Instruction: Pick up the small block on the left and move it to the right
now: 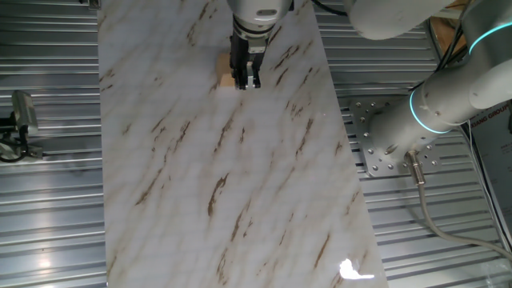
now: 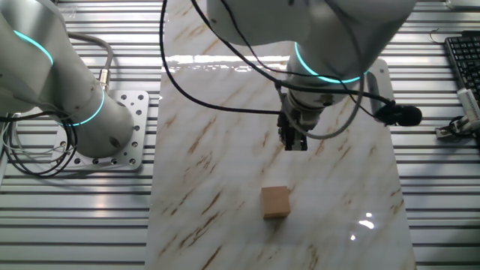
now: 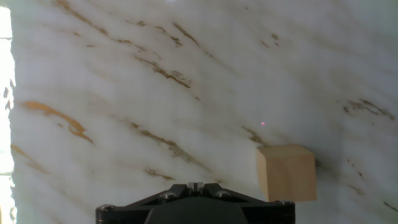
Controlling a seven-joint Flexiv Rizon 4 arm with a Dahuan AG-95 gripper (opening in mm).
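Observation:
The small block (image 2: 275,201) is a plain light-tan wooden cube resting on the white marble-patterned board (image 2: 225,225). In one fixed view the block (image 1: 226,72) sits just left of my black gripper (image 1: 246,80), which partly hides it. In the hand view the block (image 3: 286,173) lies at the lower right, beside the fingertips (image 3: 192,185) and not between them. In the other fixed view my gripper (image 2: 294,144) hangs over the board, away from the block. The two fingers are pressed together and hold nothing.
The board lies on a ribbed metal table (image 1: 48,208). The arm's base plate (image 2: 120,135) stands beside the board. A keyboard (image 2: 463,60) and a small clamp (image 2: 459,126) lie at the right edge. A metal fixture (image 1: 20,120) stands off the board's left side.

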